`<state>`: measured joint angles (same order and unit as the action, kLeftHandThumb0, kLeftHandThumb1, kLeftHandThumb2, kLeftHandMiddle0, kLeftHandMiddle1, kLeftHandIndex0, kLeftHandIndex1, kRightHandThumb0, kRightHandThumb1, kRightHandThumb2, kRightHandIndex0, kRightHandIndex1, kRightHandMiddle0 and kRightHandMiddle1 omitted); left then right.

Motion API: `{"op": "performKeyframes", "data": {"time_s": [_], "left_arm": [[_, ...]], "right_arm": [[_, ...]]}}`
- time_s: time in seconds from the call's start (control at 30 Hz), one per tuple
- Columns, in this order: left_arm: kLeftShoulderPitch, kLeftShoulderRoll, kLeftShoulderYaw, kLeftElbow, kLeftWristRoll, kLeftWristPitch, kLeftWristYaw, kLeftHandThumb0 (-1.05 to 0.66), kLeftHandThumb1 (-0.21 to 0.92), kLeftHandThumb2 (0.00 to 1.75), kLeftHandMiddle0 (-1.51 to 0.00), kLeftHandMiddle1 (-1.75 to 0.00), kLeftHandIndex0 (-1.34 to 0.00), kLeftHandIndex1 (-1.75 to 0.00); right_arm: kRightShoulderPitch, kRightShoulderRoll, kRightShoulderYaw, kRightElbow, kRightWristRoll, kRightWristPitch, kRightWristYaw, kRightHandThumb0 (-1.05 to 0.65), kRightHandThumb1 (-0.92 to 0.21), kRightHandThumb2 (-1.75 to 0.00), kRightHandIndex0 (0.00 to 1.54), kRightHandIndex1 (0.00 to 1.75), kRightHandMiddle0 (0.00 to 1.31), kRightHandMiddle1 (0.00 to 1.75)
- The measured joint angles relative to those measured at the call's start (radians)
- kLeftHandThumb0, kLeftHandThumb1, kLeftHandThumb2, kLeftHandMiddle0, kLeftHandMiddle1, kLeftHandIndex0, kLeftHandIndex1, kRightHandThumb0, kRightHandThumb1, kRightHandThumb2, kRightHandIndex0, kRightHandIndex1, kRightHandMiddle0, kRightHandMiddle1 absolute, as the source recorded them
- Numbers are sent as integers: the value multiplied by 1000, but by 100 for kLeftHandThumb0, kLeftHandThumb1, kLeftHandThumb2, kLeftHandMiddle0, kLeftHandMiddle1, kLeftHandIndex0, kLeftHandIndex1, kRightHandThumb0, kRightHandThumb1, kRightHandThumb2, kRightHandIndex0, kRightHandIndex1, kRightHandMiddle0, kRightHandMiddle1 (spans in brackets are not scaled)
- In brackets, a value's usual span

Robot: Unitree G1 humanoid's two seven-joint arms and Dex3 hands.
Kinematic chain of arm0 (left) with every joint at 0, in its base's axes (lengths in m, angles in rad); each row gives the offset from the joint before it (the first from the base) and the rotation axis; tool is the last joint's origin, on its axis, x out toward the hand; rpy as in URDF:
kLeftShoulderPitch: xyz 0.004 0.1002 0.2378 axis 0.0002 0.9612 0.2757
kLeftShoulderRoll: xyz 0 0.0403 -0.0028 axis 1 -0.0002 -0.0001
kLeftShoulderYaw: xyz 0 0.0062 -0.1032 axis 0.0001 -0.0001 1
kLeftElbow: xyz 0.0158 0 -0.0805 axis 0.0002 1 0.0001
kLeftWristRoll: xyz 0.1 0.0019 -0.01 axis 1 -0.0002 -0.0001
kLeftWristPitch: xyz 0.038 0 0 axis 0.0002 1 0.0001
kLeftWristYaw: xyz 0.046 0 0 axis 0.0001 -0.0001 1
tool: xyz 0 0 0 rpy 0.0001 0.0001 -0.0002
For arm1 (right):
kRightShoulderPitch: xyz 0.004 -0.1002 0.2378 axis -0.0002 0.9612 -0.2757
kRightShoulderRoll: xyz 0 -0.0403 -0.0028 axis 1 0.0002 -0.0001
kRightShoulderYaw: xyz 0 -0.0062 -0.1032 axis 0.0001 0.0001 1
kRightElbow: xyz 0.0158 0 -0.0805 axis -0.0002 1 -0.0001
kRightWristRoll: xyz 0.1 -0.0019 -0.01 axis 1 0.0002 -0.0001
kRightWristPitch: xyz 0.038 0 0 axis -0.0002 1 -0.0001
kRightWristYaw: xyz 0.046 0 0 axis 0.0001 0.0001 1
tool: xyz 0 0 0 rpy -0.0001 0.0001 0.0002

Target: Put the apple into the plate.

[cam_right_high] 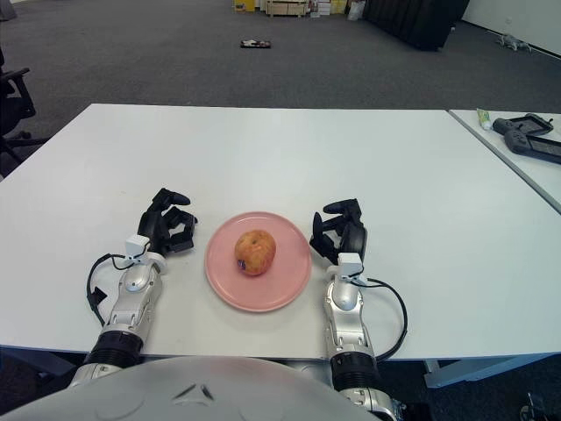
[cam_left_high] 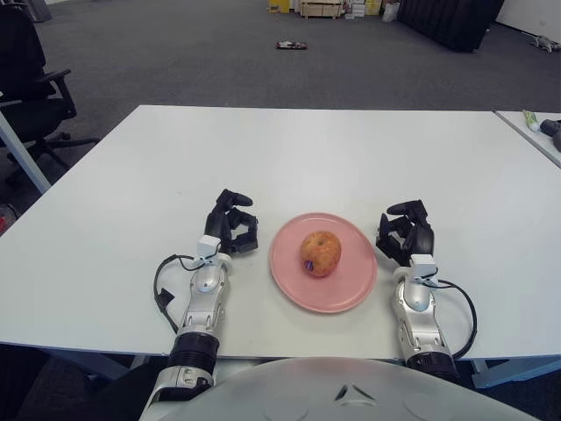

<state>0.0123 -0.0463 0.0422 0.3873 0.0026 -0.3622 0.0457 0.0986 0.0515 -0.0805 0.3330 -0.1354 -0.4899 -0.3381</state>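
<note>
A yellow-red apple [cam_left_high: 321,253] sits in the middle of a pink plate [cam_left_high: 290,279] on the white table [cam_left_high: 289,158]. My left hand [cam_left_high: 231,226] shows just left of the plate, fingers relaxed and holding nothing. My right hand [cam_left_high: 407,231] shows just right of the plate, fingers relaxed and holding nothing. Neither hand touches the apple or the plate.
A second table with a green tube [cam_left_high: 530,120] and a dark device [cam_right_high: 529,138] stands at the far right. A black office chair [cam_left_high: 31,83] stands off the table's left. A small dark object [cam_left_high: 291,45] lies on the carpet beyond.
</note>
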Motion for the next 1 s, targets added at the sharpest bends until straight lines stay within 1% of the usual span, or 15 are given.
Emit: {"op": "performKeyframes", "data": {"time_s": [0.13,0.43,0.77,1.0], "left_arm": [[0,0,0,0,-1,-2,-2,-1,31,129,-66,-158,-43,-175],[0,1,0,2,-1,-7,-4,-1,29,132,-66,-162,-44,-175],[0,1,0,4,-9,-13,-14,-1,29,129,-68,-155,-46,-175],[1,1,0,4,-10,-13,-16,-1,29,129,-68,-156,-45,-175]], "right_arm": [[0,0,-1,-1,-2,0,-11,-38,-67,-87,63,159,35,175],[3,0,-1,-7,-3,4,-23,-38,-68,-86,63,160,34,175],[9,1,-1,-16,-12,18,-37,-39,-66,-88,64,159,35,175],[13,2,0,-22,-19,21,-46,-39,-66,-89,64,159,35,175]]}}
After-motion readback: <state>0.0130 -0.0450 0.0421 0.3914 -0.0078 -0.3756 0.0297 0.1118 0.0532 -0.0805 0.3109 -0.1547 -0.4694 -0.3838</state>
